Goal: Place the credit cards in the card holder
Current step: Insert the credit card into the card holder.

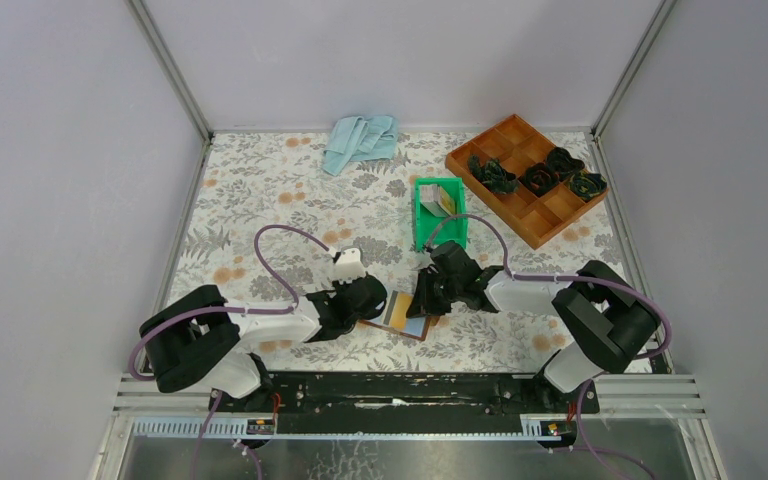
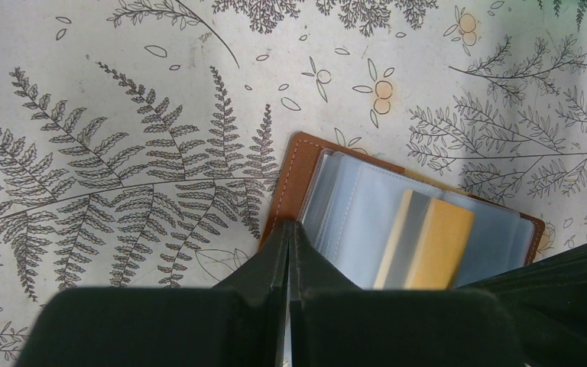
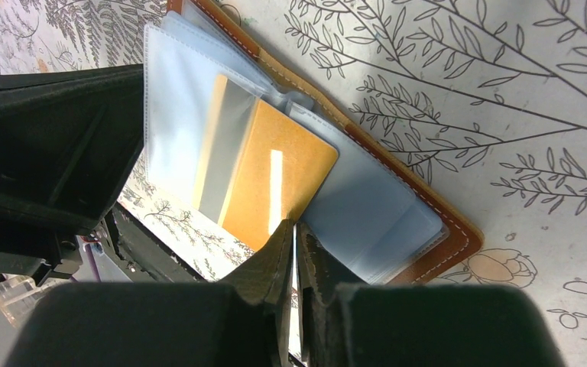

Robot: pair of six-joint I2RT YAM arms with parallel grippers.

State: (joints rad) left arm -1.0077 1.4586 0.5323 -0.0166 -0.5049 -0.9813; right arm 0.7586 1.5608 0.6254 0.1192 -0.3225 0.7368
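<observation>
The card holder (image 1: 415, 327) lies open on the flowered table between my two grippers, brown leather (image 2: 290, 168) outside and clear blue sleeves inside. A gold-tan credit card (image 3: 283, 168) with a grey stripe lies among the sleeves, and one end sticks out past them; I cannot tell whether it sits inside a pocket. My left gripper (image 2: 290, 225) is shut, its tips resting on the holder's brown edge. My right gripper (image 3: 294, 228) is shut to a hairline slit, with nothing between the fingers and its tips against the card's near edge. The same card (image 2: 436, 237) shows in the left wrist view.
A green plastic bin (image 1: 438, 212) with small flat items stands just behind the right gripper. An orange-brown wooden tray (image 1: 525, 180) holding dark bundles is at the back right. A light blue cloth (image 1: 360, 140) lies at the back. Metal frame rails run along the table's sides.
</observation>
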